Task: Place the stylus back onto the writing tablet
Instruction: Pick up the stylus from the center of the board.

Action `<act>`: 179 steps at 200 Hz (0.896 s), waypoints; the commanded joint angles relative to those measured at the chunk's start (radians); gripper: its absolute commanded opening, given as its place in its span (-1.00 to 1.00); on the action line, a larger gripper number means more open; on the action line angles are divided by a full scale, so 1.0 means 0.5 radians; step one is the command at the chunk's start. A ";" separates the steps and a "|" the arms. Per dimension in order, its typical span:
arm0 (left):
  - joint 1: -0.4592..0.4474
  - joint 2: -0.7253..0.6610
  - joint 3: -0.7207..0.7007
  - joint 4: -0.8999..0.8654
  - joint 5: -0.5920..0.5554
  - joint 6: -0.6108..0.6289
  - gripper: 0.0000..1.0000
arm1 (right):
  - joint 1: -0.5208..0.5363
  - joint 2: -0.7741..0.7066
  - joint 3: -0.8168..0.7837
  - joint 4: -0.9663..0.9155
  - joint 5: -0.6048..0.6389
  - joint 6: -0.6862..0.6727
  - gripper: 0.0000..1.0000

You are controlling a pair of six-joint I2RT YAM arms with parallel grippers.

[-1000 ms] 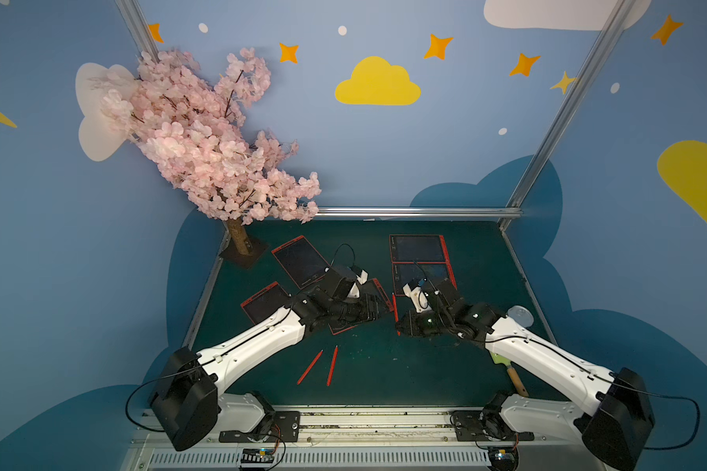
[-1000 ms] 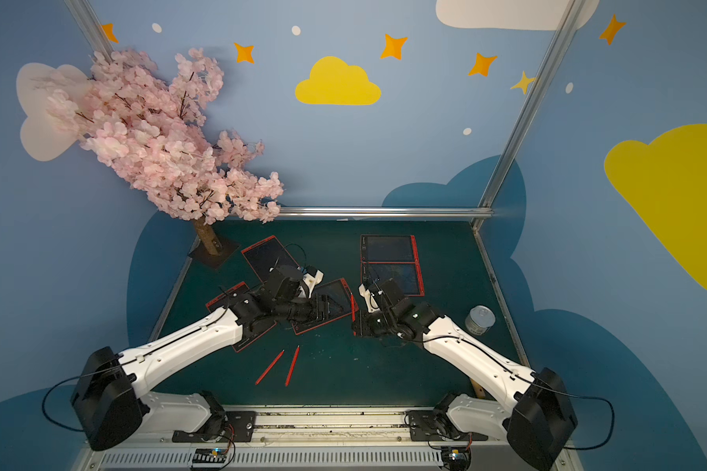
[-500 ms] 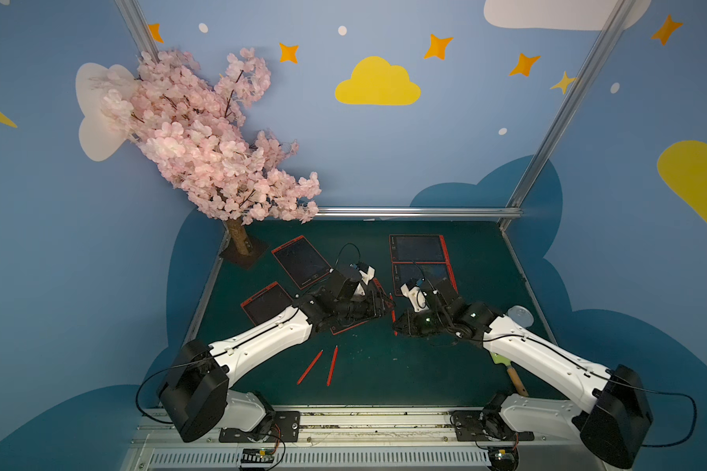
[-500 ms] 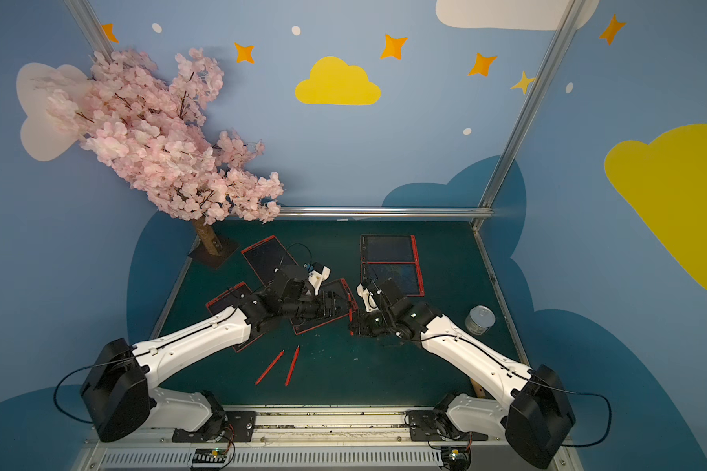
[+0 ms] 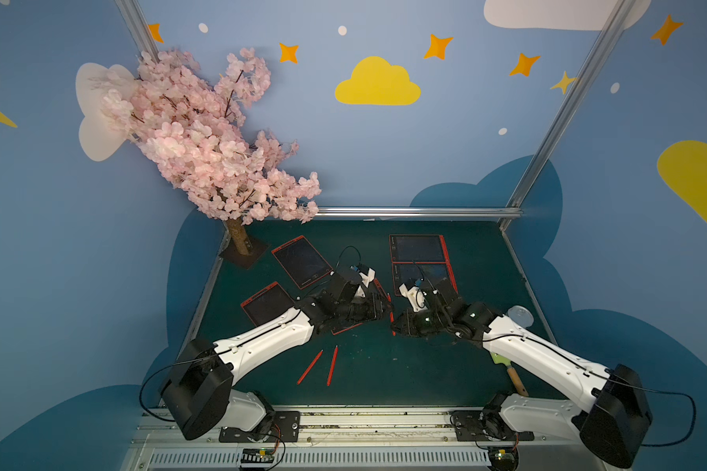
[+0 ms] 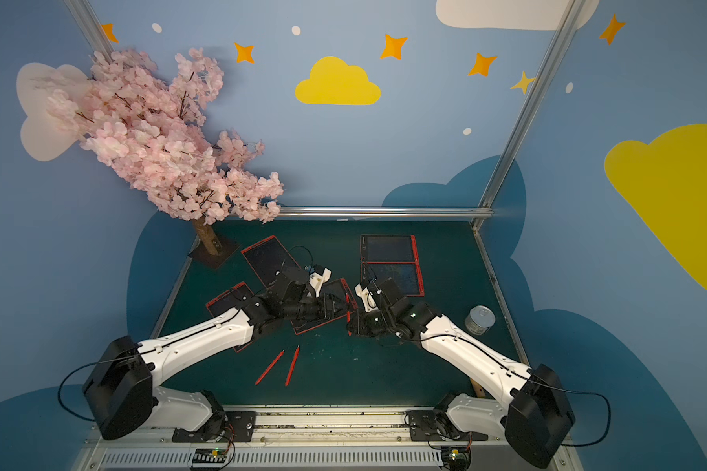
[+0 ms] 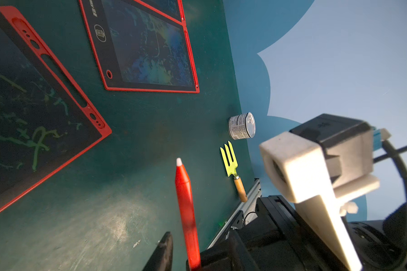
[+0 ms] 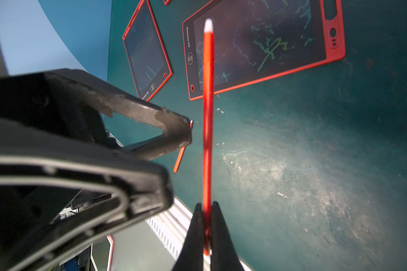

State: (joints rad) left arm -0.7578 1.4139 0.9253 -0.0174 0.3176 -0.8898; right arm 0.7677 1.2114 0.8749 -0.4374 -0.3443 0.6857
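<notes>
The right fingers (image 8: 194, 234) pinch the tail end of the red stylus (image 8: 208, 117), and its thin straight shaft runs out past their tips to a white point. The left fingers (image 8: 174, 133) stand spread, their tips just beside the middle of the shaft. Beyond the point, a red-framed tablet (image 8: 268, 47) lies flat on the green tabletop (image 8: 315, 164).

Tablets, red-framed: five. Tablet far left (image 5: 301, 261); tablet left (image 5: 267, 302); tablet centre (image 8: 268, 28); two tablets far right (image 5: 417, 248), (image 5: 423, 278).
Pens, red: three. Two pens (image 5: 310, 367), (image 5: 332, 365) lying near centre; one pen (image 8: 208, 117) raised at centre.
Tin can (image 6: 480, 320): one, right.
Garden fork (image 7: 230, 167): one, near right.
Blossom tree (image 5: 205, 134): one, far left.
Robot arms: two (image 5: 262, 346), (image 5: 543, 361).
</notes>
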 commanded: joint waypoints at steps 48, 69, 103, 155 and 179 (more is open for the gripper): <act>-0.024 0.026 -0.012 0.054 -0.016 0.023 -0.30 | 0.004 -0.036 -0.050 0.048 -0.044 0.021 -1.00; -0.022 0.030 -0.025 0.087 -0.009 0.003 -0.32 | 0.005 -0.047 -0.056 0.052 -0.045 0.020 -1.00; -0.024 0.042 -0.022 0.056 -0.027 0.009 -0.31 | 0.005 -0.069 -0.062 0.046 -0.042 0.018 -1.00; -0.022 0.044 -0.018 0.035 -0.037 0.010 -0.28 | 0.008 -0.079 -0.066 0.055 -0.050 0.018 -1.00; -0.022 0.061 -0.018 0.073 -0.001 -0.012 -0.31 | 0.008 -0.083 -0.069 0.066 -0.062 0.014 -1.00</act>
State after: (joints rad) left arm -0.7670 1.4277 0.9249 0.0082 0.3061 -0.8909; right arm 0.7681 1.1934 0.8570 -0.4213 -0.3614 0.6960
